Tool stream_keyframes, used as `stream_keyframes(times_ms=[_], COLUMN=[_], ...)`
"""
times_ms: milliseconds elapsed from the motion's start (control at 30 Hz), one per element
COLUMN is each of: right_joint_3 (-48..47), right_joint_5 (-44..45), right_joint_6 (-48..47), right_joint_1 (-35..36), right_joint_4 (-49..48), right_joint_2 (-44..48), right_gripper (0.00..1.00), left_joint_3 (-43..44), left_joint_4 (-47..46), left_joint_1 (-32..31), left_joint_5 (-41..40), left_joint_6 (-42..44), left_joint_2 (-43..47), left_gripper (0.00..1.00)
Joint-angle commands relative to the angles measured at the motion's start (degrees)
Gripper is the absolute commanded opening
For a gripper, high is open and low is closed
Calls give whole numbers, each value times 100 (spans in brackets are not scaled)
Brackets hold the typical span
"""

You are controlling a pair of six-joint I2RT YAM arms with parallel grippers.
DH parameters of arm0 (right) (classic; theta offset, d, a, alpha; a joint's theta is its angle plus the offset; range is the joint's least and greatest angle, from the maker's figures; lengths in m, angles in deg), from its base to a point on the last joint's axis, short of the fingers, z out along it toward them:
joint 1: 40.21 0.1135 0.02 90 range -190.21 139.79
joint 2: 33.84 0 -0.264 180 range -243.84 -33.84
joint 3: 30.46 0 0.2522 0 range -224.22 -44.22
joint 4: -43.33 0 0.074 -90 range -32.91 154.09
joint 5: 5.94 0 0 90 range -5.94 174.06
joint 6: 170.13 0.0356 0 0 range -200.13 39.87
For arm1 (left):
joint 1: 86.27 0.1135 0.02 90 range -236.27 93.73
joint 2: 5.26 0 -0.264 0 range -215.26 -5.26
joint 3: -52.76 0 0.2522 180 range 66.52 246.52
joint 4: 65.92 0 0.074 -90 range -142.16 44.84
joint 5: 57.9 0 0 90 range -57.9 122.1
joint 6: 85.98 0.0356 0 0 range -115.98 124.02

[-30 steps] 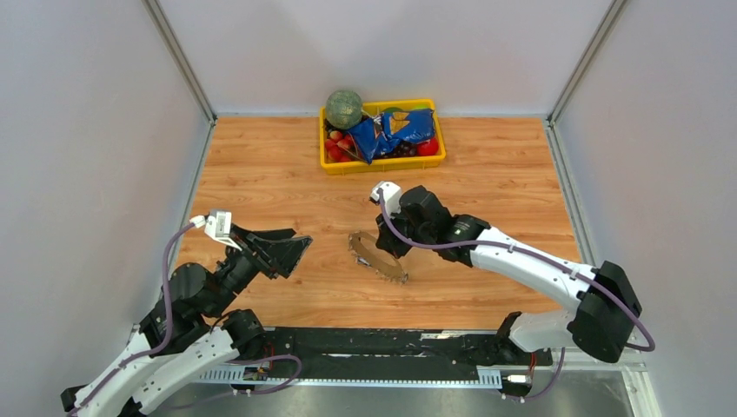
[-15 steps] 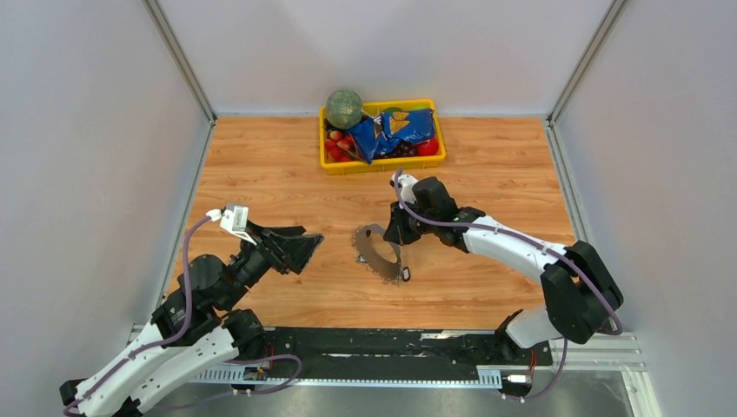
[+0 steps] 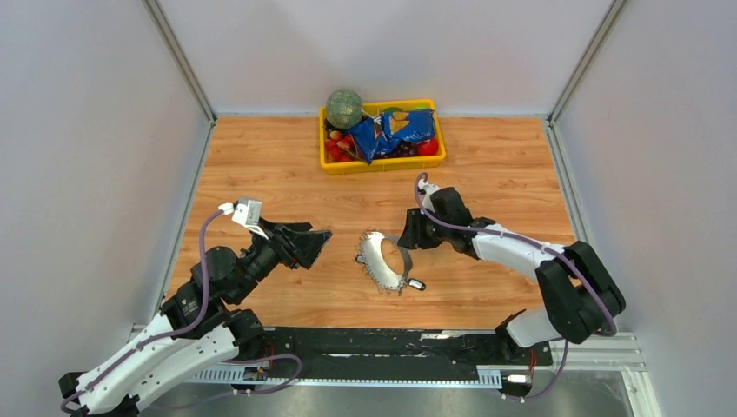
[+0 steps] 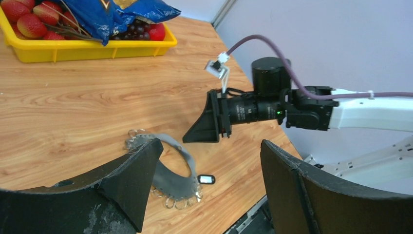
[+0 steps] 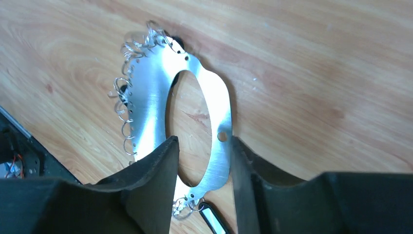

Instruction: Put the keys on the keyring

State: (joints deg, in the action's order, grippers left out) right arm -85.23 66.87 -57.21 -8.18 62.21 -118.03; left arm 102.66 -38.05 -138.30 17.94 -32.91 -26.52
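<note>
Keyring (image 3: 383,261) lies mid-table, a bit right of centre, well short of the yellow tray (image 3: 382,164) at the far edge.

Right gripper (image 5: 203,141) is at the ring's far-right side and straddles the thin plain band. One finger (image 5: 151,170) stands inside the oval hole with wood showing between it and the band. The other finger (image 5: 251,170) sits against the band's outer edge. Jaws partly apart, so it's not pinching the band. Can't tell if the ring lies fully flat or that side is raised.

One key (image 3: 417,283) with a black head lies on the wood at the ring's near-right end, beside the small links. Can't tell whether it's hooked on. The fringe of small rings runs along the left and near edge, facing the left arm.

Left gripper (image 3: 311,247) is off the table (image 3: 261,156) left of the ring, spread wide, nothing in it, jaws pointing at the ring. There's a bare strip of wood between it and the fringe.

Room:
- open wood on the far-left and far-right quarters
- a clear band between ring and tray
- walls close both sides
- the black rail (image 3: 382,340) bounds the near edge, with the key near it
</note>
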Motion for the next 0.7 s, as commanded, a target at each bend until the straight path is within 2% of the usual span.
stream_keyframes(times_ms=[0,100,267,300,333,367,567,667], right_joint_3=[-21,-78,-367,-435,-482,-512,-807,-1083], right_joint_5=[708,1002,1589,1830,2121,2310,2961,4000], right_joint_6=[199,150,-42,-90,-114,-135,-43,-155], right_joint_1=[-157,-258,-297,-282,-268,-256,-212,98], right_joint_4=[-218,-69,353,446,513,549,692,932], right_joint_2=[813,1173,1693,1782,1862,1935,2365,2442], right_gripper=[49,57,79,96,99,100,100,100], left_joint_3=[158,294,806,903,1090,1173,1899,2188], left_joint_4=[-229,-163,238,436,528,669,1132,1215], left_joint_1=[-9,-13,-5,-8,-8,-4,-8,-7], left_joint_5=[-103,-202,-400,-478,-507,-557,-921,-1115], left_joint_6=[207,353,762,895,971,1120,1771,2126], left_joint_2=[-222,-339,-674,-815,-879,-1016,-1572,-1805], left_gripper=[84,85,86,86,93,98,100,100])
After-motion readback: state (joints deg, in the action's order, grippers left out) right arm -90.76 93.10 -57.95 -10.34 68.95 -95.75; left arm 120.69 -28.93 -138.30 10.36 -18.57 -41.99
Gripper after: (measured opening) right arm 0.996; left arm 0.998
